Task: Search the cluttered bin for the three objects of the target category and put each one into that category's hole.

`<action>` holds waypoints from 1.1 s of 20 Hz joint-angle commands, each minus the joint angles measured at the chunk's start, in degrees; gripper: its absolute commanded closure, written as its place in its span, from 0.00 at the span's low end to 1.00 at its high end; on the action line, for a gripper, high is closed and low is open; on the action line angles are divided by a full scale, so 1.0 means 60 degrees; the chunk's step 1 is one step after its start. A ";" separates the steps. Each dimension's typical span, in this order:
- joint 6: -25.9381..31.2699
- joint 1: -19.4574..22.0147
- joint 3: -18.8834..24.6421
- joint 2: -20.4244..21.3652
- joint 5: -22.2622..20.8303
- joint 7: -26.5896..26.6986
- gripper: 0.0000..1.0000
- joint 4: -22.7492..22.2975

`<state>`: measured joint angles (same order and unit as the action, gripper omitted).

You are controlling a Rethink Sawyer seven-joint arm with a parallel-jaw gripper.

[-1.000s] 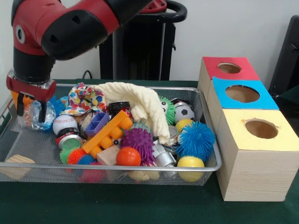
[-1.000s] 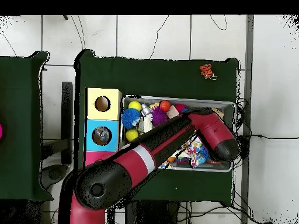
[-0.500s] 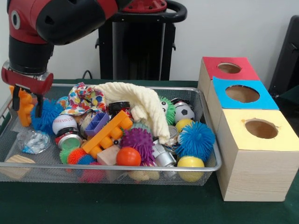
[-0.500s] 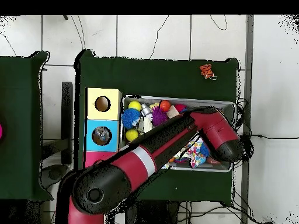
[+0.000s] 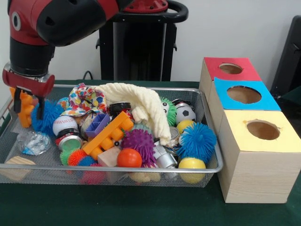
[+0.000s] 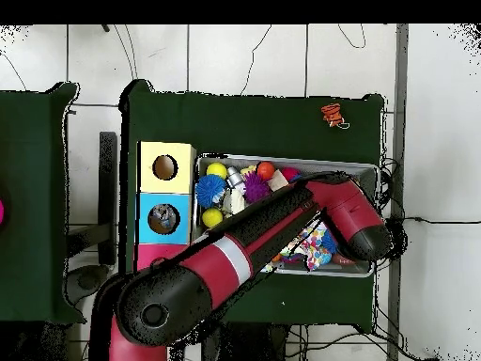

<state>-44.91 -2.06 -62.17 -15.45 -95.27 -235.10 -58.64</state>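
The wire mesh bin (image 5: 117,168) is full of toys: spiky balls, smooth balls, blocks, tins and cloths. My gripper (image 5: 28,107) hangs open over the bin's left end, just above a blue spiky ball (image 5: 47,117). An orange knobbly piece shows between the fingers; I cannot tell whether it belongs to the gripper. A crumpled clear plastic bag (image 5: 32,141) lies on the mesh below it. The blue-surround hole (image 5: 243,94) is in the middle box, to the right of the bin. In the overhead view the arm covers much of the bin (image 6: 282,162); the blue hole (image 6: 163,218) shows.
The red-surround hole (image 5: 230,68) lies behind the blue one and the pale-yellow-surround hole (image 5: 262,130) in front. A cream cloth (image 5: 141,106) and a coloured cloth (image 5: 84,100) drape over the toys. A small orange object (image 6: 331,114) lies on the table outside the bin.
The clear plastic bag has left the gripper and dropped onto the bin floor. The gripper has risen slightly and shifted left; over the last half second it has hardly moved.
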 commanded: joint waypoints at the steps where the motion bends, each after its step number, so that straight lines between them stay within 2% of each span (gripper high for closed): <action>1: 0.0225 0.0527 0.2579 0.0633 0.1133 0.3350 0.00 0.0046; 3: 0.0052 0.0718 0.3084 0.0954 0.1381 0.3950 0.00 0.0013; 8: 0.0175 0.0882 0.3478 0.1165 0.1493 0.4259 0.00 -0.0039; 11: 0.0279 0.1075 0.3854 0.1306 0.1787 0.4736 0.00 0.0053; 15: 0.0508 0.0869 0.3501 0.0943 0.1389 0.4018 0.00 0.0198; 17: 0.0954 0.0701 0.3093 0.0513 0.1143 0.3235 0.00 0.0333; 22: 0.1364 0.0509 0.2495 -0.0299 0.0760 0.1807 0.00 0.0701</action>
<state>-41.68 1.96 -51.15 -11.05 -90.39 -220.78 -58.59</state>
